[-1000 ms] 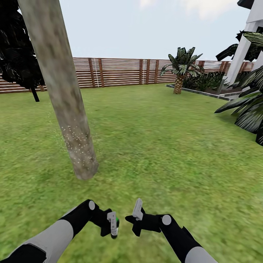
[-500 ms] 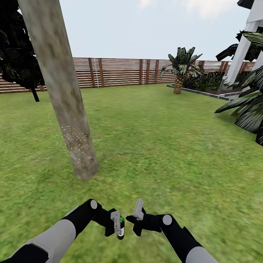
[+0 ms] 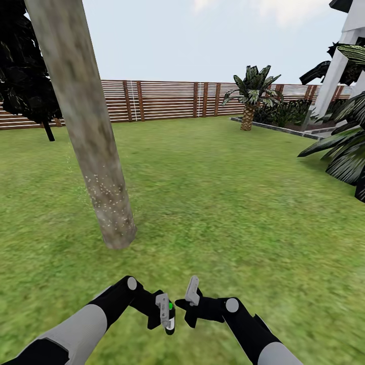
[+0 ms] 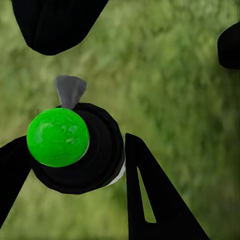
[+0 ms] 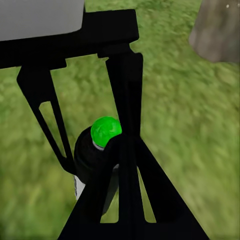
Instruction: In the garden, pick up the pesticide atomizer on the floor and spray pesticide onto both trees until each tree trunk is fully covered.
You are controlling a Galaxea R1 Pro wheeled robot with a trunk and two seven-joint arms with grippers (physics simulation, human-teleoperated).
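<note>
A thick mottled tree trunk rises from the lawn at left, its lower part speckled with white dots; its base also appears in the right wrist view. Low in the head view my left gripper is shut on the pesticide atomizer, a black bottle with a round green top and a grey nozzle. One finger presses its side. My right gripper is shut and empty, its tips close beside the atomizer.
A brown slatted fence closes the lawn at the back. A dark-leaved thin tree stands far left and a small palm by a grey curb. A white house and big leaves are at right.
My left gripper has carried the atomizer to the right, closer to the right gripper, and the green top now shows more. The right arm and the view have stayed put.
</note>
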